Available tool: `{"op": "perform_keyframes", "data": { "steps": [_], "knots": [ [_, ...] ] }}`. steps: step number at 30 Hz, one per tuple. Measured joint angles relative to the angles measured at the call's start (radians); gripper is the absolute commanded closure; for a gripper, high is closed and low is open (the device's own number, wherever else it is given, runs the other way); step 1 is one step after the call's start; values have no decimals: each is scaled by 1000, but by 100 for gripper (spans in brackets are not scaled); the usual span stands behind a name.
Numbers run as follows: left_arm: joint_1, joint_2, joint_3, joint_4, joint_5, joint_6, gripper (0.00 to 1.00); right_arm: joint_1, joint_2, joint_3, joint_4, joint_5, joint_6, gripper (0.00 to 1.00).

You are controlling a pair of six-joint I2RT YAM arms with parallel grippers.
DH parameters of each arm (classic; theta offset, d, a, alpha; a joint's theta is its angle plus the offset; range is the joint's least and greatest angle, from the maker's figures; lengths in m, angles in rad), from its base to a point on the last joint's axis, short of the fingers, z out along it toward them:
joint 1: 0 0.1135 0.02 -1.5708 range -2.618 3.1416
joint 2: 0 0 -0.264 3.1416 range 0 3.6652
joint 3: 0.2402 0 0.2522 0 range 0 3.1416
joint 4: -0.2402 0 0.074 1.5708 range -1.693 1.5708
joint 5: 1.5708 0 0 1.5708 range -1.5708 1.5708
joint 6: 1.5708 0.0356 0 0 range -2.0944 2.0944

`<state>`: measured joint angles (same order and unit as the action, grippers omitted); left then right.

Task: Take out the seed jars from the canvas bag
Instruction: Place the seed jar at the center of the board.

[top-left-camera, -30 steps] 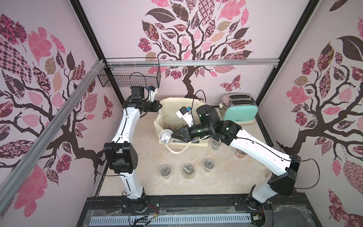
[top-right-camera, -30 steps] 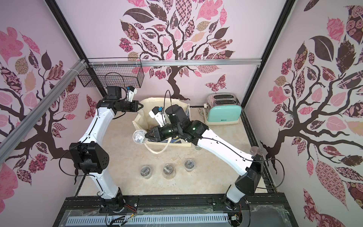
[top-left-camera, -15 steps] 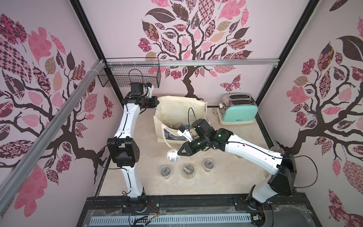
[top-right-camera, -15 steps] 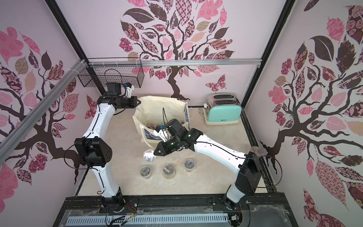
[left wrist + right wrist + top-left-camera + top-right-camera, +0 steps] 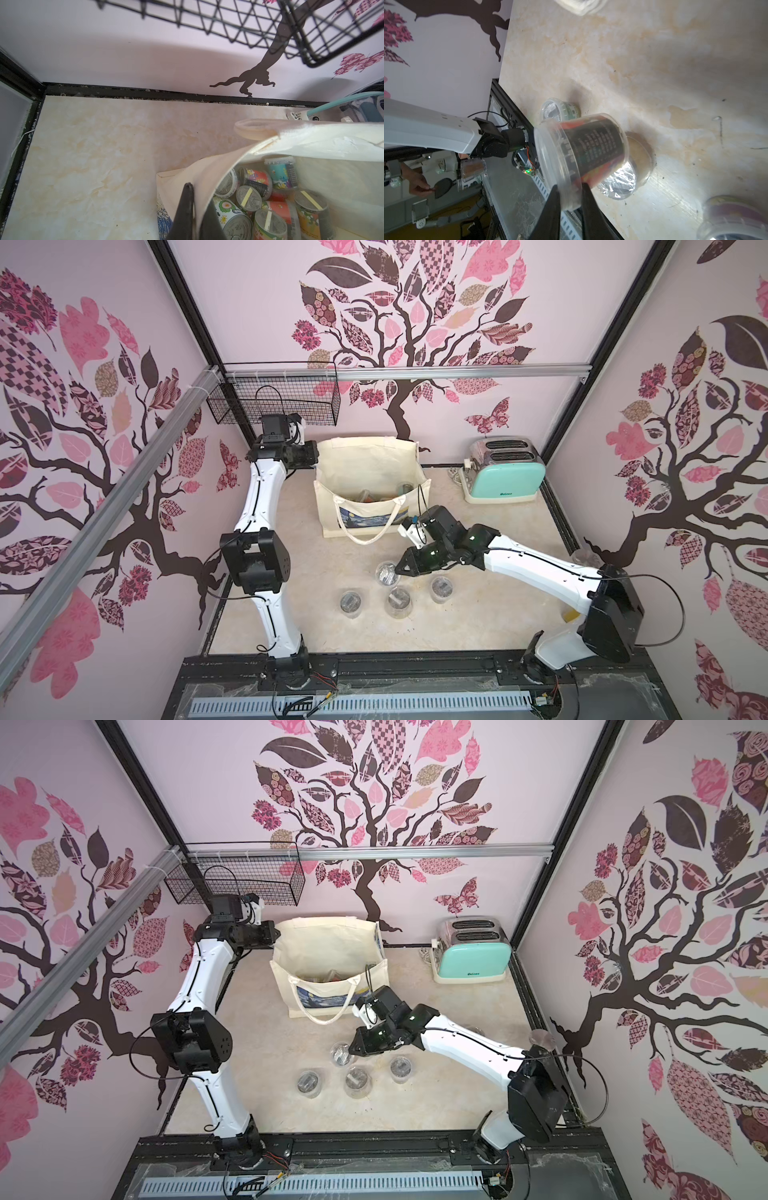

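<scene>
Swung toward 6 o'clock over the last second, the squat clear plastic seed jar with a dark and red label (image 5: 583, 153) now hangs tilted, lid sideways, over the cream marbled tabletop (image 5: 478, 635). The right end effector (image 5: 570, 187) pinches it near the lid end, one black finger on each side. Just beside it, at 6 o'clock, stand three more clear lidded seed jars (image 5: 398, 600), upright in a shallow arc.

At 12 o'clock from them, and well apart, is the large cream canvas tote bag with a blue swirling print (image 5: 365, 472). It stands tall with its mouth open. A heap of coloured-label seed jars (image 5: 259, 199) lies in its bottom. The left end effector (image 5: 197, 207) is pressed together on the bag's rim at the 10 o'clock corner, with cloth between its fingers.

A mint-green two-slot toaster (image 5: 505, 475) sits at 2 o'clock by the back wall, apart from the bag. A black wire basket (image 5: 276, 402) hangs on the wall at 11 o'clock, above the left arm's wrist.
</scene>
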<state>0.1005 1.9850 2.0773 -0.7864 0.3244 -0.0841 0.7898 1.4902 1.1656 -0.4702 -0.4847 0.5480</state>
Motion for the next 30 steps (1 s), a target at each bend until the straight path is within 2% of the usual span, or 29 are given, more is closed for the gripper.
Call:
{"op": "perform_keyframes", "data": {
  "steps": [8, 21, 26, 28, 30],
  "knots": [
    [12, -13, -25, 16, 22, 8, 100, -90, -11, -32, 27, 37, 38, 79],
    [13, -101, -110, 6, 96, 106, 100, -150, 26, -151, 106, 31, 53, 78],
    [13, -103, -111, 0, 101, 119, 87, -157, 59, -167, 122, 21, 58, 77],
    [13, -103, -111, 0, 103, 117, 71, -158, 72, -167, 134, 14, 59, 76],
    [14, -103, -111, 0, 104, 113, 62, -159, 85, -167, 140, 9, 58, 76]
  ]
}}
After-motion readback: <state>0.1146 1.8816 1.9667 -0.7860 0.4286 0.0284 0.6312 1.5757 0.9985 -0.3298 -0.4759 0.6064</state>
